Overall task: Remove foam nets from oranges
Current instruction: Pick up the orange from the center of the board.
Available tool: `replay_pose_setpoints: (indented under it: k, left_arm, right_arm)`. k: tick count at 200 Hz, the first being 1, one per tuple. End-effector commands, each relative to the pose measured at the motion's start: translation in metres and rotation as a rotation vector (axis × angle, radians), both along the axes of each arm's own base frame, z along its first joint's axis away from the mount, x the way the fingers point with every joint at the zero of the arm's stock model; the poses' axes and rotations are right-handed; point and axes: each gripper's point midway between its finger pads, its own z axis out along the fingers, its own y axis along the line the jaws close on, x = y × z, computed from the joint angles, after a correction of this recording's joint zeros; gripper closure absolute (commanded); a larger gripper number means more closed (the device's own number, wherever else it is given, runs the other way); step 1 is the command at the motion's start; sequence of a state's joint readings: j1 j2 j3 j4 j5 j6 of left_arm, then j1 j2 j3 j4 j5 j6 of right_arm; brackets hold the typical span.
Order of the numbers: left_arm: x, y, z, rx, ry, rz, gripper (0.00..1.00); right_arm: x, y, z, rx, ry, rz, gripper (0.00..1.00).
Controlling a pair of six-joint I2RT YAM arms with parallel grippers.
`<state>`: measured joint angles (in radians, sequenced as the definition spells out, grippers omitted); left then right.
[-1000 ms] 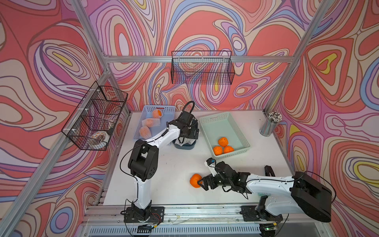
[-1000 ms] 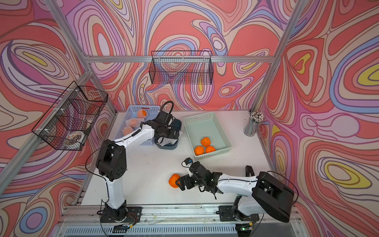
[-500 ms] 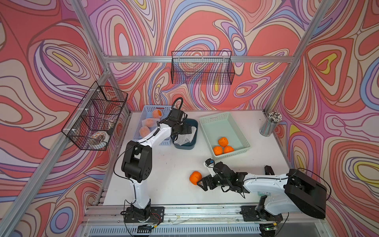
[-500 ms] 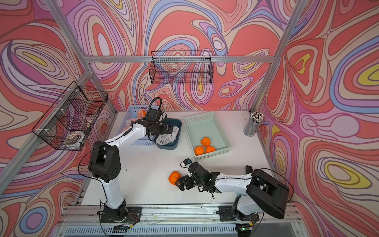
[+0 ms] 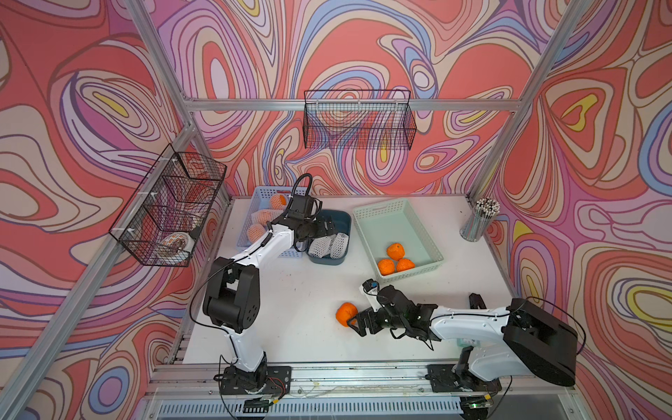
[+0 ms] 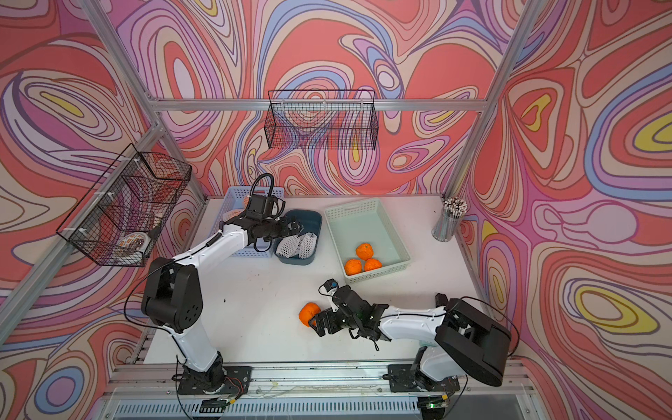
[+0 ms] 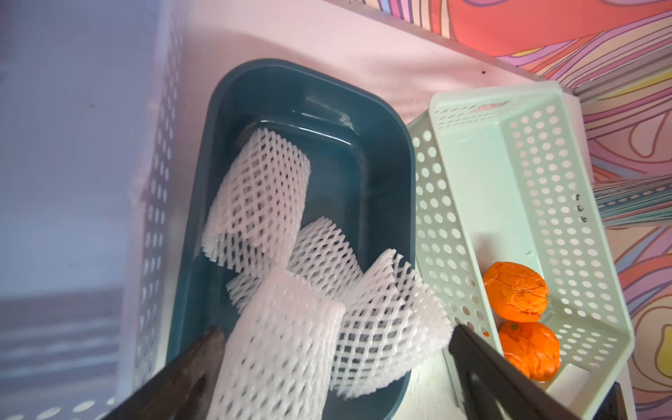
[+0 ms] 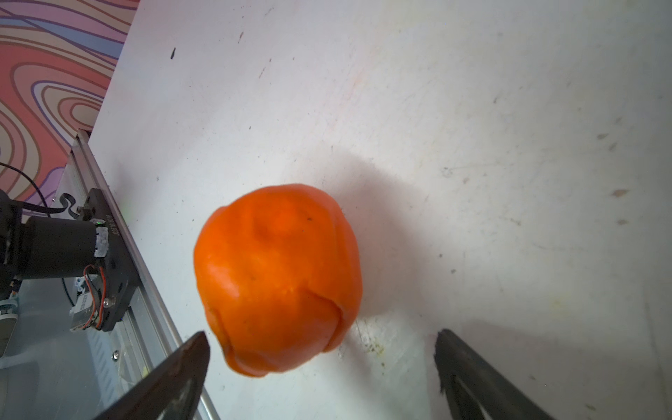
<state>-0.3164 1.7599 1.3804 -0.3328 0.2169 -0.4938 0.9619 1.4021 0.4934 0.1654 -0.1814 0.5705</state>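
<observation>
A bare orange [image 5: 345, 313] [image 6: 308, 313] [image 8: 280, 280] lies on the white table near the front. My right gripper [image 5: 358, 322] [image 6: 320, 323] [image 8: 322, 334] stands open to the right of it, the fruit just ahead of the fingertips and untouched. My left gripper [image 5: 329, 227] [image 6: 295, 225] [image 7: 334, 330] hangs open over the dark blue bin [image 5: 343, 218] [image 7: 385, 189]. Several empty foam nets [image 5: 329, 244] [image 6: 298, 245] [image 7: 262, 196] lie in that bin. One blurred net [image 7: 280, 349] sits loose below the wide jaws. Netted oranges [image 5: 262, 214] rest in the lavender basket.
A green basket [image 5: 418, 222] [image 6: 385, 222] [image 7: 472, 203] right of the bin holds three bare oranges [image 5: 394, 259] [image 6: 362, 260]. A cup of straws [image 5: 480, 220] stands at the back right. Black wire baskets [image 5: 358, 120] [image 5: 171, 207] hang on the walls.
My left arm has drawn back and turned, so the gripper no longer covers the blue bin and the nets inside show. The right gripper and the bare orange have barely moved.
</observation>
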Motion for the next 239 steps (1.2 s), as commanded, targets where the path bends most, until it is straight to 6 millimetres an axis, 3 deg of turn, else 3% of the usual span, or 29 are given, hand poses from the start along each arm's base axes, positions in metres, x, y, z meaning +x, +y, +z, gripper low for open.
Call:
replay_pose_setpoints:
  k: [1,44,91,166,215,239]
  left_arm:
    - [0.001,0.008,0.056,-0.024,-0.154,0.021,0.0]
    - [-0.034,0.031,0.111,0.017,-0.285,0.041,0.0]
    - [-0.093,0.05,0.137,0.034,-0.331,0.024,0.0]
    - [-0.191,0.078,0.133,0.057,-0.352,-0.018,0.0]
    - [-0.231,0.099,0.113,0.113,-0.319,-0.007,0.0]
    - [-0.244,0.107,0.114,0.125,-0.34,0.01,0.0]
  right_arm:
    - [0.004,0.012,0.008,0.022,-0.009,0.013,0.02]
    - [0.006,0.024,0.008,0.031,0.003,0.043,0.02]
    - [0.008,0.034,0.003,0.024,0.015,0.062,0.03]
    - [0.012,0.044,-0.008,-0.007,0.032,0.061,0.12]
    - [0.014,0.041,-0.006,-0.031,0.023,0.043,0.22]
    - [0.014,0.038,-0.003,-0.037,0.019,0.035,0.27]
